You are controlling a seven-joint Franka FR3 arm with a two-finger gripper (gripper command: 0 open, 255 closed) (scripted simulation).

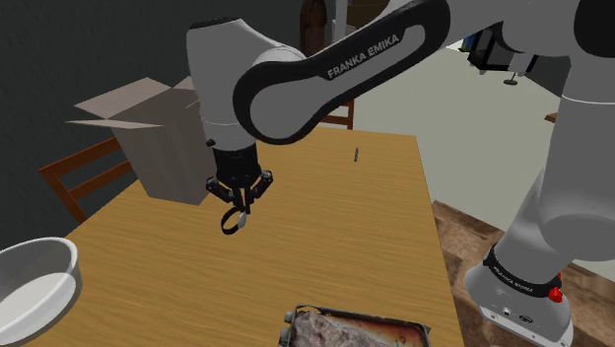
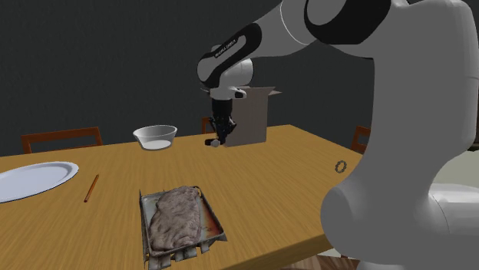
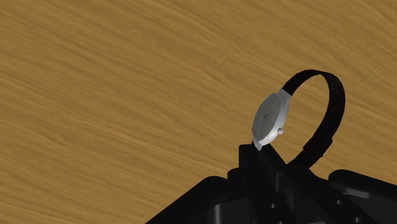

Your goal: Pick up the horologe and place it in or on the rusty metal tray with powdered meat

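Up close, silver-faced wristwatch (image 3: 270,119) between the jaws.

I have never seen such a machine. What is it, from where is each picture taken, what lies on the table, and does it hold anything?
It is a white robot arm with a black two-finger gripper, drawn by a simulator. One camera looks down from beside the arm, one looks across the table, and one sits on the hand. On the wooden table are a rusty tray of meat, a white bowl, a white plate, a thin brown stick and a cardboard box. The gripper is shut on a wristwatch with a black strap, held above the table.
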